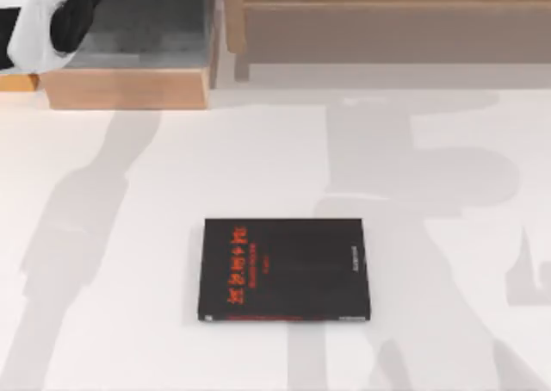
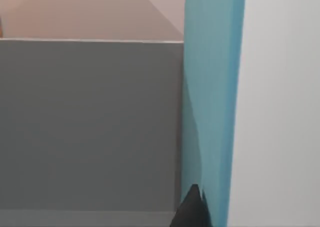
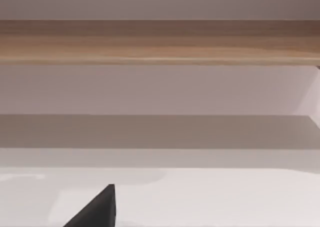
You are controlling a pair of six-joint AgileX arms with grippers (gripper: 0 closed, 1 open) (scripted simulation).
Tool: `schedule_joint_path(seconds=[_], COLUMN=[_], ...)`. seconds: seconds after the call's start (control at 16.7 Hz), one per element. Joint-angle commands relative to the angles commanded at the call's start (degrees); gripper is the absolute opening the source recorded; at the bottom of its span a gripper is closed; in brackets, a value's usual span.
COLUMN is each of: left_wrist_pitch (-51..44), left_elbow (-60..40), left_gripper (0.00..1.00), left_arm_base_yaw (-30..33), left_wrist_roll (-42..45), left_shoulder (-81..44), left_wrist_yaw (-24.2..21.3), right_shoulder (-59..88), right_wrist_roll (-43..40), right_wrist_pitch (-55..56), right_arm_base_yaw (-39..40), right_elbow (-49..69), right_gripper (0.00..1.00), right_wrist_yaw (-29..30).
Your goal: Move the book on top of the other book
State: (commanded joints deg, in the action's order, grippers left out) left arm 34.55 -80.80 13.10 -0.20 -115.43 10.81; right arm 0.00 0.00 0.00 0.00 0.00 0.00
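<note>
Left end effector [image 2: 192, 209] touches the blue book [image 2: 212, 87]; grip unclear. Approach squarely, clamp firmly before lifting.

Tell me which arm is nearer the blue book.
Left. Its wrist view has the blue book standing upright right beside a dark fingertip. The right arm's wrist view faces a wooden shelf instead.

table: white top [image 1: 129, 236] spanning the top view, crossed by grey shadows
black book: lies flat on the table [image 1: 287, 269], just toward 6 o'clock of centre, red lettering along its 9 o'clock side
wooden box: sits at the table's 11 o'clock corner [image 1: 129, 88], grey inside
wooden ledge: runs along the 12-to-2 o'clock edge [image 1: 387, 21]
</note>
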Motion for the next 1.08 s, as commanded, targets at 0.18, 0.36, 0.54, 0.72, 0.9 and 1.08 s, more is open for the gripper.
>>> schedule_joint_path(seconds=[0.18,0.36,0.54,0.72,0.9,1.08], left_wrist_pitch=[0.00,0.00,0.00,-0.37,-1.05,-1.17], left_elbow=[0.00,0.00,0.00,0.52,1.45,1.58], left_gripper=[0.00,0.00,0.00,0.00,0.00,0.00], left_arm_base_yaw=[0.00,0.00,0.00,0.22,0.36,0.40], left_wrist_roll=[0.00,0.00,0.00,0.08,0.09,0.10], left_shoulder=[0.00,0.00,0.00,1.00,2.70,2.85], left_wrist_yaw=[0.00,0.00,0.00,0.10,0.27,0.31], right_shoulder=[0.00,0.00,0.00,0.00,0.00,0.00], right_wrist_roll=[0.00,0.00,0.00,0.00,0.00,0.00], right_wrist_pitch=[0.00,0.00,0.00,0.00,0.00,0.00], right_arm_base_yaw=[0.00,0.00,0.00,0.00,0.00,0.00], right_elbow=[0.00,0.00,0.00,0.00,0.00,0.00], right_gripper=[1.00,1.00,1.00,1.00,1.00,1.00], right_wrist_yaw=[0.00,0.00,0.00,0.00,0.00,0.00])
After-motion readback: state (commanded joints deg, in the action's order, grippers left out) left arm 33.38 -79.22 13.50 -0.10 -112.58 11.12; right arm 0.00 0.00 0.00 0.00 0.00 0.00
